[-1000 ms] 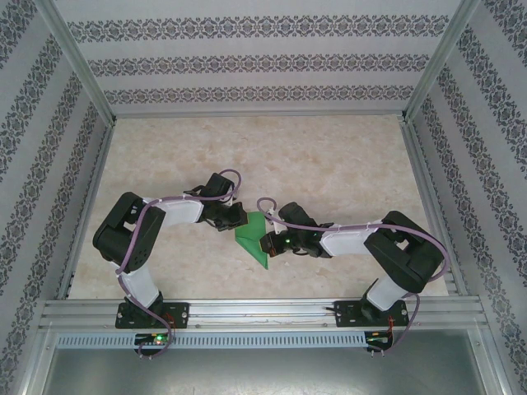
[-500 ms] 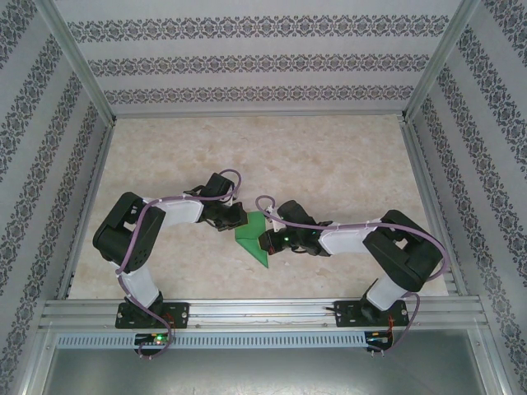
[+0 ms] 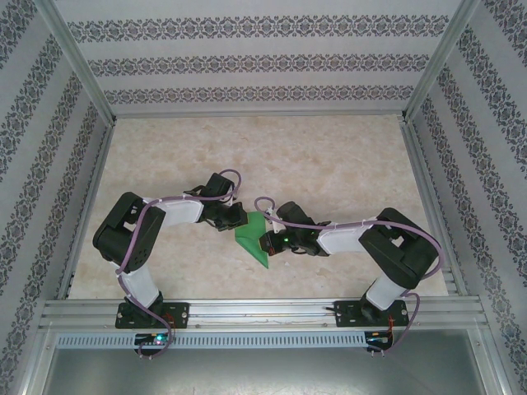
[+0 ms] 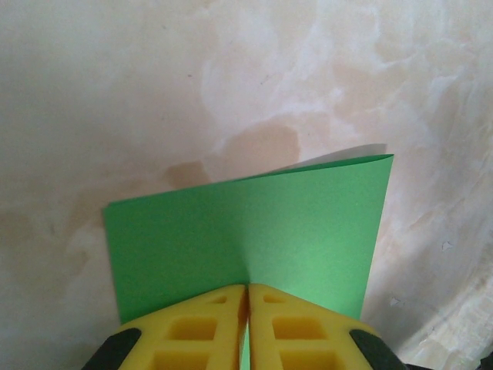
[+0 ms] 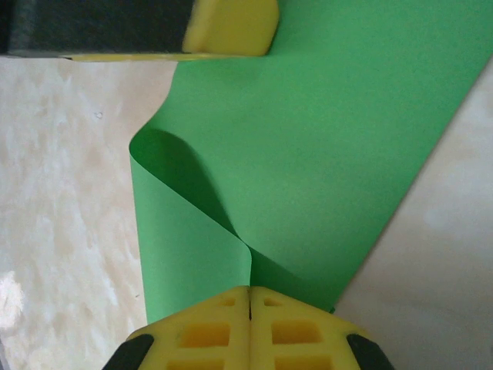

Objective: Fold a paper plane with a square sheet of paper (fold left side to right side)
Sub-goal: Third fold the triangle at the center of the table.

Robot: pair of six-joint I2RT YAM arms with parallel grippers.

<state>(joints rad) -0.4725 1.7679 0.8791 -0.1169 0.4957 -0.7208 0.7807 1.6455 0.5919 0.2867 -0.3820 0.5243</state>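
Showing an early stage of the folding: the thin bright-green square sheet of paper (image 3: 249, 237) sits near the middle of the marbled beige table (image 3: 346, 164), between the two arms. The left gripper (image 4: 247, 289) is pressed down on top of the sheet, and the right gripper (image 5: 250, 291) is clamped on one edge, where the paper bows up in a loose curl (not pressed flat). The sheet looks doubled over once; no pointed dart has formed, so the crease, nose and wing folds appear left to do

The paper (image 4: 246, 223) is bright green, the table (image 4: 154, 77) marbled beige.
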